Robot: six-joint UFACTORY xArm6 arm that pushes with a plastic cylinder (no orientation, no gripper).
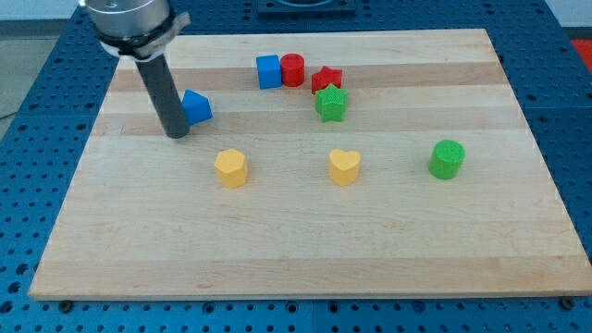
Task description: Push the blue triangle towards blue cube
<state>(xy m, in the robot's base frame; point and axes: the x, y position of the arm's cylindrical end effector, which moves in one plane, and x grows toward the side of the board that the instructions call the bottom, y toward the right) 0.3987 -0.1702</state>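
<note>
Your end effector is a bare rod with nothing to clench; my tip [176, 135] seems to touch the blue triangle [196, 107]. Push up-right toward the blue cube [268, 71].

views: just the one, so nothing overlaps
angle: up high at the board's [305, 268] near edge, tilted down across it
range: pretty close, whole board fits, blue pegboard table [28, 185] peeking around it
</note>
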